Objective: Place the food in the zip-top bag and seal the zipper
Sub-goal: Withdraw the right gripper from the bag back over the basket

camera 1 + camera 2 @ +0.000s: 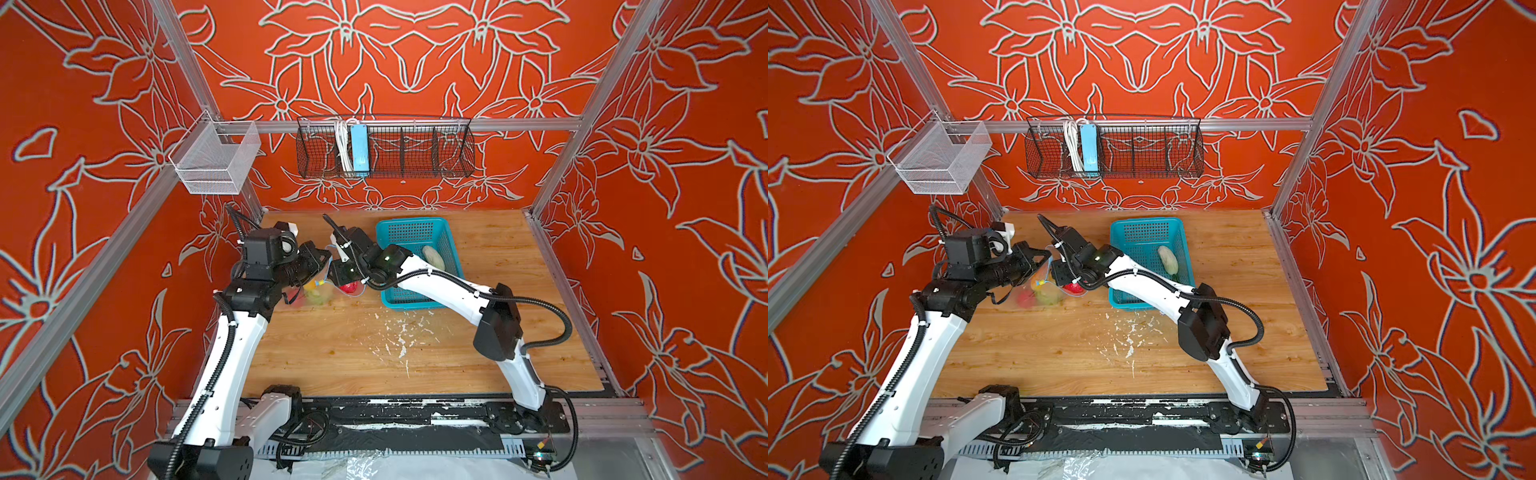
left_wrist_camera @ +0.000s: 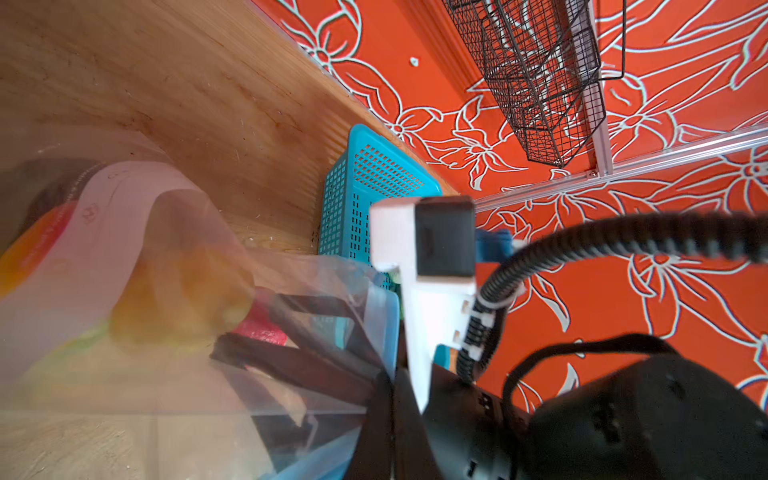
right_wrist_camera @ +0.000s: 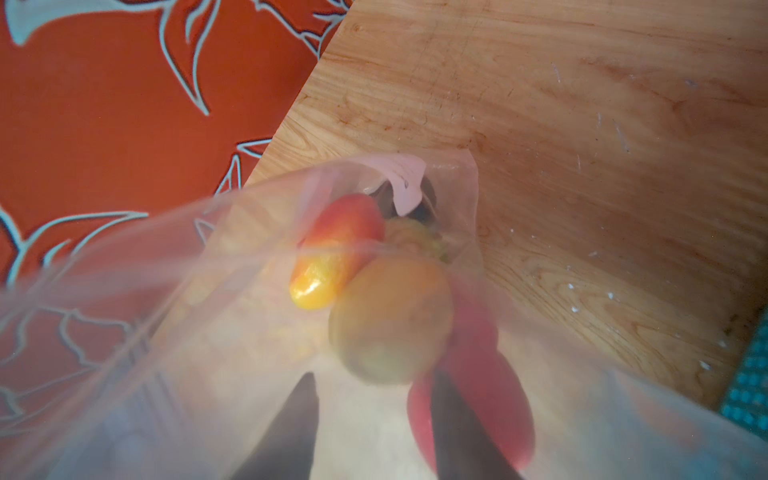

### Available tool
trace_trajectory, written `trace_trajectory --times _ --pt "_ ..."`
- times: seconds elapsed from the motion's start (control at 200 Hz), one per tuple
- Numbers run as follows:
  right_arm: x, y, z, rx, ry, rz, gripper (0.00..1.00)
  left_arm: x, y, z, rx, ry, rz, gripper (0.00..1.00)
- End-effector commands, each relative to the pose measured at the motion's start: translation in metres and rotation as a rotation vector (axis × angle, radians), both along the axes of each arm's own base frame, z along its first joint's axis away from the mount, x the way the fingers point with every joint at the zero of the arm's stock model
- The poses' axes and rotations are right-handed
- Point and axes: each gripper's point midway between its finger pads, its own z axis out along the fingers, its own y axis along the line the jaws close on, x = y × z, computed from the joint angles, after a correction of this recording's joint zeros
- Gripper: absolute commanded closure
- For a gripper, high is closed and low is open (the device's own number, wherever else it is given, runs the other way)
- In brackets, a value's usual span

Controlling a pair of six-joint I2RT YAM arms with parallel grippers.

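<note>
The clear zip-top bag [image 1: 322, 293] hangs low over the wooden table, left of the teal basket [image 1: 415, 222]. My left gripper [image 2: 392, 374] is shut on the bag's rim by the blue zipper strip [image 2: 384, 316]. My right gripper [image 3: 376, 382] is open inside the bag's mouth, with nothing between its fingers. Just past its fingertips lie a yellow potato [image 3: 390, 320], blurred, an orange-yellow mango [image 3: 328, 262] and a red piece [image 3: 490, 374]. A white cucumber [image 1: 433, 257] lies in the basket, also seen in a top view [image 1: 1168, 259].
A black wire basket [image 1: 384, 149] on the back wall holds a light-blue power strip [image 1: 358, 149]. A white mesh basket [image 1: 216, 162] hangs at the left rail. White flecks [image 1: 399, 336] mark the table in front of the teal basket.
</note>
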Motion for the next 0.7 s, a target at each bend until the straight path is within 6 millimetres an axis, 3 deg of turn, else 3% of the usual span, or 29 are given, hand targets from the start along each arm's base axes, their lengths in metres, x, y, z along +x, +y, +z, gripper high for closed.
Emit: trace_trajectory --times 0.0,0.155,0.37,0.46,0.696 --pt "-0.012 -0.024 0.046 0.031 -0.068 -0.008 0.53 0.0 0.0 0.005 0.008 -0.036 0.008 1.0" --pt "-0.02 -0.055 0.059 -0.001 -0.121 -0.035 0.52 0.0 0.001 0.005 0.007 -0.045 0.011 1.0" --pt "-0.017 -0.097 0.072 -0.098 -0.189 -0.109 0.5 0.002 0.002 0.002 0.004 -0.045 0.02 1.0" --pt "-0.014 -0.109 0.071 -0.126 -0.185 -0.127 0.49 0.002 0.001 0.0 -0.001 -0.041 0.016 1.0" --pt "-0.009 -0.133 0.045 -0.14 -0.107 -0.187 0.42 0.003 -0.001 -0.005 -0.016 -0.03 0.01 1.0"
